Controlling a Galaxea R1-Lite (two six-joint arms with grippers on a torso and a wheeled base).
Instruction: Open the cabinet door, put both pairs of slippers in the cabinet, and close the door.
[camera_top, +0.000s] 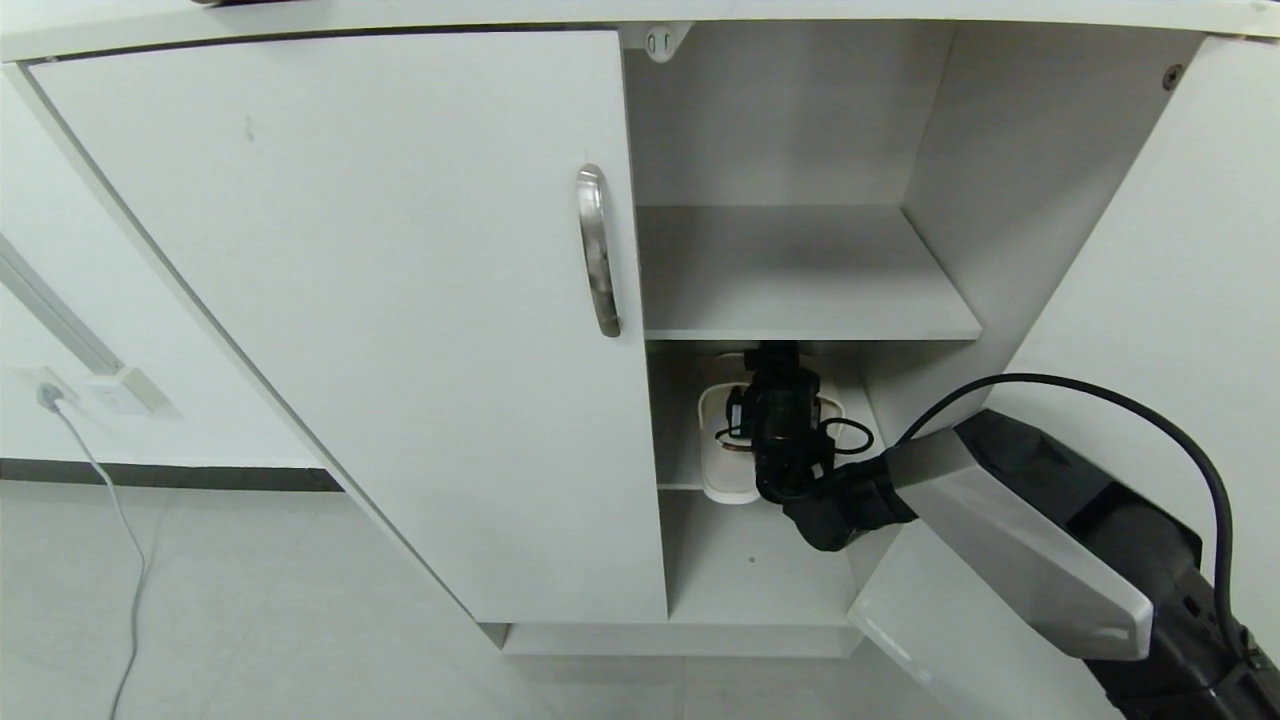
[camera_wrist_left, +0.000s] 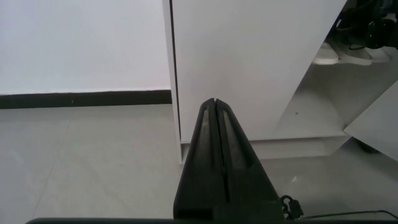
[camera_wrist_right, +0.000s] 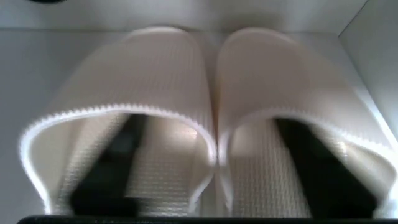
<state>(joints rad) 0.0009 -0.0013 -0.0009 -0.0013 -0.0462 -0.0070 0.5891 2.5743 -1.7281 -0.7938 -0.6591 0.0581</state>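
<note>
Left wrist view: the left gripper (camera_wrist_left: 214, 102) hangs over the grey floor (camera_wrist_left: 81, 162) in front of the cabinet. Its two fingers are pressed together and hold nothing. Past it is the shut door (camera_top: 350, 300) with a silver handle (camera_top: 597, 250). The other door (camera_top: 1180, 250), on the right, is swung wide open. The right arm goes in through that open side, under the upper shelf (camera_top: 800, 270), into the lower part of the cabinet. The right gripper (camera_wrist_right: 214, 158) has its fingers (camera_wrist_right: 112, 168) spread apart, one inside each slipper. They do not squeeze anything. The white slippers (camera_wrist_right: 155, 74) lie side by side, touching each other, on the lower shelf (camera_top: 750, 570). Their toes point to the back wall.
</note>
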